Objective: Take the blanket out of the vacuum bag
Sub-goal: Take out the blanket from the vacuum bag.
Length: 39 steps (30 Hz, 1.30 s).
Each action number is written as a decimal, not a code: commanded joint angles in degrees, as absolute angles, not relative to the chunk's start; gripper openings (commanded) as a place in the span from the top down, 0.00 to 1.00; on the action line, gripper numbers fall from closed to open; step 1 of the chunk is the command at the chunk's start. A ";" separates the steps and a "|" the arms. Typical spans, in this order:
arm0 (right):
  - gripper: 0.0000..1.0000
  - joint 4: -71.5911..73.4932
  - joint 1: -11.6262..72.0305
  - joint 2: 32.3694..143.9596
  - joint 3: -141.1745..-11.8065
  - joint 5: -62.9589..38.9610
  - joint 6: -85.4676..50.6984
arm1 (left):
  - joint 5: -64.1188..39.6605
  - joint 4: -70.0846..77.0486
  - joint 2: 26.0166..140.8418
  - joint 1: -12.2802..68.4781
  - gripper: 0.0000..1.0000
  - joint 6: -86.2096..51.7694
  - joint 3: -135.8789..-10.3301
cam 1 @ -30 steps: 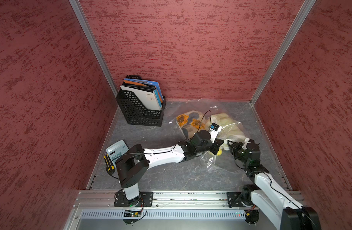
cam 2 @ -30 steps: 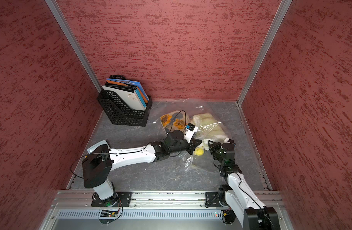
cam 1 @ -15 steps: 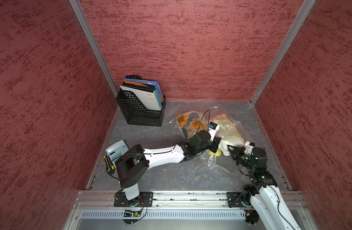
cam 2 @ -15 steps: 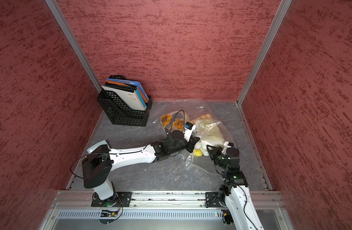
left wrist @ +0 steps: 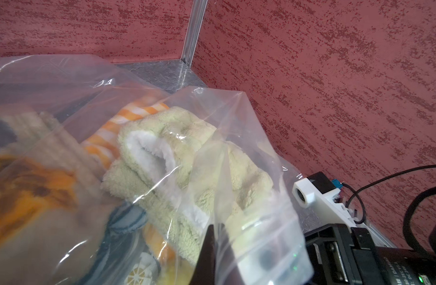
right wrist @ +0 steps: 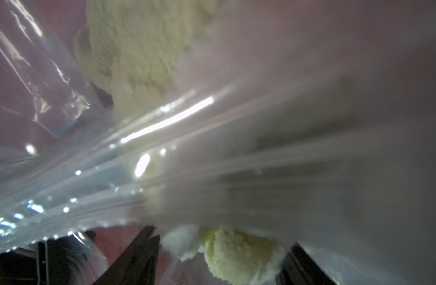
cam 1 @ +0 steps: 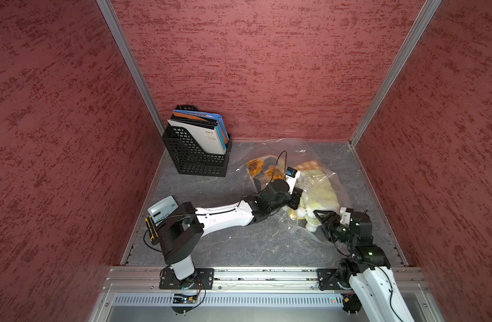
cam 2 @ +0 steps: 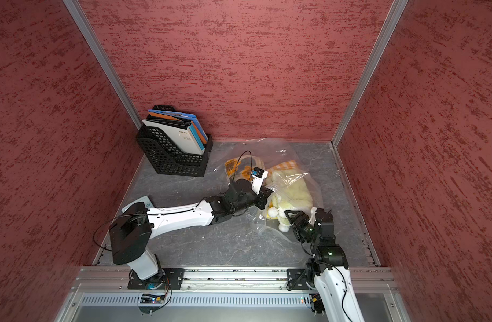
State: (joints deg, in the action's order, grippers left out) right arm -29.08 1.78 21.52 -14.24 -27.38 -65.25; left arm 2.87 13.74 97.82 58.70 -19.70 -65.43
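Pale-green fleece, the blanket (right wrist: pixel 239 256) lies at the vacuum bag (left wrist: pixel 51 74) mouth between the wide-spread right jaws, which should close deep on it while the left jaws, pinching the bag's lip, anchor it.

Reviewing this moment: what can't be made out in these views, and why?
Left gripper: the left wrist view shows one finger; vacuum bag film hides the other.
Right gripper: film against the right wrist lens blurs most; whether its open fingers touch the blanket is unclear.
Calculator: partly behind the left arm in both top views.
Yellow-and-black item beside it: too small to identify.
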 commanded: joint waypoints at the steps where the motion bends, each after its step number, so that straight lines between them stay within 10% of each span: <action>1: 0.24 -34.81 1.76 19.34 -14.86 -24.74 -65.06 | 2.19 15.34 97.67 58.45 1.00 -20.13 -65.00; 6: 0.01 -39.08 1.76 14.58 -14.07 -20.41 -66.54 | 1.19 15.94 97.92 58.45 1.00 -20.21 -65.08; 27: 0.02 -4.10 2.19 32.83 -7.68 -14.62 -67.78 | -0.59 18.17 97.65 59.11 1.00 -21.09 -63.11; 39: 0.43 10.89 5.36 45.24 -8.52 -10.71 -65.28 | -0.52 17.78 97.56 59.24 1.00 -20.89 -62.92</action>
State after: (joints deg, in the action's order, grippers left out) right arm 5.45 4.86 45.45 -7.55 -13.56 -66.74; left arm -0.12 16.78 97.82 59.18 -20.80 -63.64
